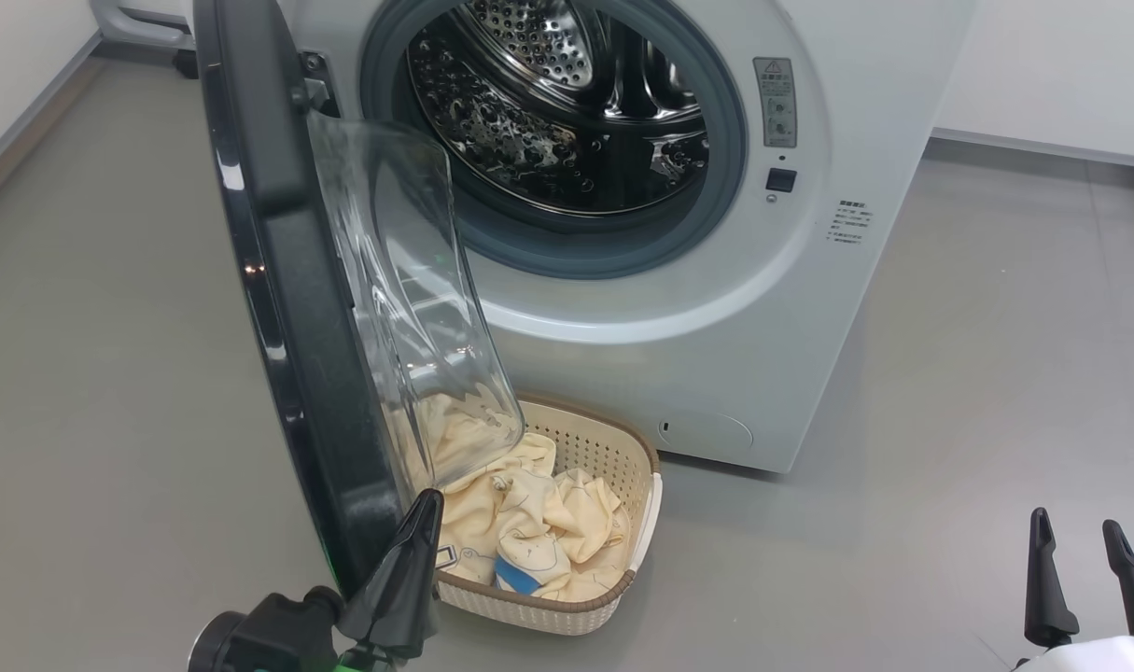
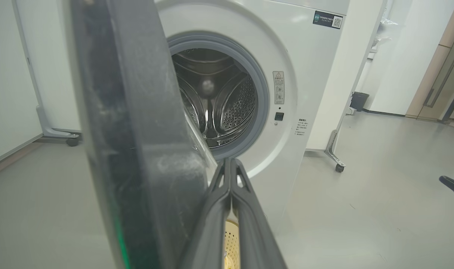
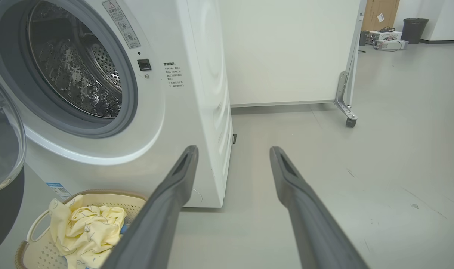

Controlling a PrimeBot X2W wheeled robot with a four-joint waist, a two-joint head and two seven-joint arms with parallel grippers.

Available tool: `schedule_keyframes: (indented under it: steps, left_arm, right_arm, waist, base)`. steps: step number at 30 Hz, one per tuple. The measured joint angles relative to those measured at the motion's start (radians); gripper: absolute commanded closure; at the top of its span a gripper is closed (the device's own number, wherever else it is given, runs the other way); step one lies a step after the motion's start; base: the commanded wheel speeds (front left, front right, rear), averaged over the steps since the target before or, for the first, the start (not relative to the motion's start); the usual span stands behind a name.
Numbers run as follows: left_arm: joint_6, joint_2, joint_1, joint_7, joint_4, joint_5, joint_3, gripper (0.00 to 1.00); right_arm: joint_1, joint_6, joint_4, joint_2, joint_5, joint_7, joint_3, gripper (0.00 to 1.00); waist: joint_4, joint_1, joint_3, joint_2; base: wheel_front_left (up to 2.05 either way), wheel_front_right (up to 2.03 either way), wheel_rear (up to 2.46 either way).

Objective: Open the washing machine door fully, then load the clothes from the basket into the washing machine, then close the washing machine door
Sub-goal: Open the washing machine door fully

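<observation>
The white washing machine stands with its steel drum exposed. Its door, black-ringed with a clear glass bowl, swings out toward me on the left. My left gripper is shut, empty, its tips at the inner side of the door's lower edge; the left wrist view has the door just left of the shut fingers. The cream basket sits on the floor below the door, with pale yellow clothes inside it. My right gripper is open at the lower right, holding nothing.
Grey floor spreads right of the machine. A white wheeled partition stands behind it, with a caster on the floor. A dark bin and boxes sit far off. Another partition foot with a caster is at the left.
</observation>
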Motion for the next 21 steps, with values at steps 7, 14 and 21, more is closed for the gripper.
schedule_keyframes:
  steps: [7, 14, 21]
  left_arm:
    - [0.026, -0.004, 0.000, 0.017, 0.010, -0.002, 0.004, 1.00]
    - [0.059, -0.011, 0.000, 0.016, 0.010, -0.002, 0.025, 1.00]
    - [0.094, -0.011, -0.002, 0.006, 0.015, -0.006, 0.080, 1.00]
  right_arm:
    - [0.006, 0.000, -0.001, 0.000, 0.006, 0.000, 0.001, 0.00]
    - [0.013, 0.000, -0.004, 0.000, 0.007, 0.000, 0.014, 0.00]
    - [0.014, 0.000, -0.010, -0.002, 0.007, 0.000, 0.021, 0.00]
  waist:
    - [0.030, 0.0000, 0.003, 0.0000]
    - [0.071, 0.0000, 0.012, 0.0000]
    - [0.110, 0.0000, 0.033, 0.0000]
  base:
    - [0.00, 0.00, 0.00]
    - [0.00, 0.00, 0.00]
    - [0.00, 0.00, 0.00]
